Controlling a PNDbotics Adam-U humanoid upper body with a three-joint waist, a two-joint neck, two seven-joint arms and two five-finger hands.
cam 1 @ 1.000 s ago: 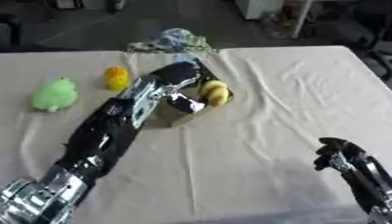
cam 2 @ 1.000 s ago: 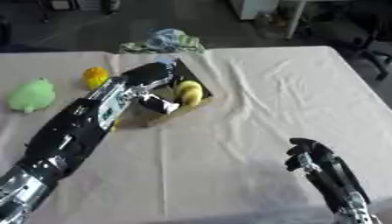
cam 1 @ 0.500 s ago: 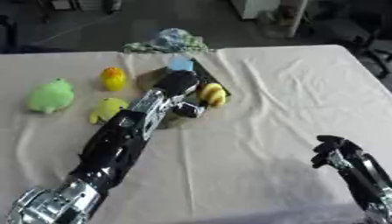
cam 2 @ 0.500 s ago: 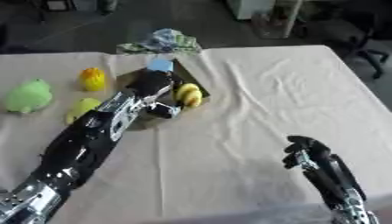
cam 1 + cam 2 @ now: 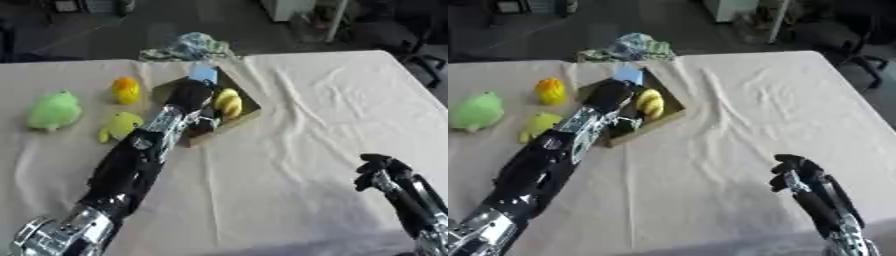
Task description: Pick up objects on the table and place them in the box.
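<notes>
the left hand (image 5: 191,95) had pushed further into the box (image 5: 249,102), beside the banana (image 5: 227,101); i couldn't tell its fingers. small yellow toy (image 5: 120,125) uncovered on the bench (image 5: 306,125), awaiting pickup. right hand (image 5: 381,172) idled, curled.

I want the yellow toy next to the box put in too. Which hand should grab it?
Probably the left hand. It is already over the box, and nearer the small yellow toy. The right hand sits far off near the table's front edge.

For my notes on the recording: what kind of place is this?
Probably an office or lab used for robot trials. A table under a wrinkled cream cloth holds toys and a box, and past its far edge there is dark floor with what looks like an office chair.
</notes>
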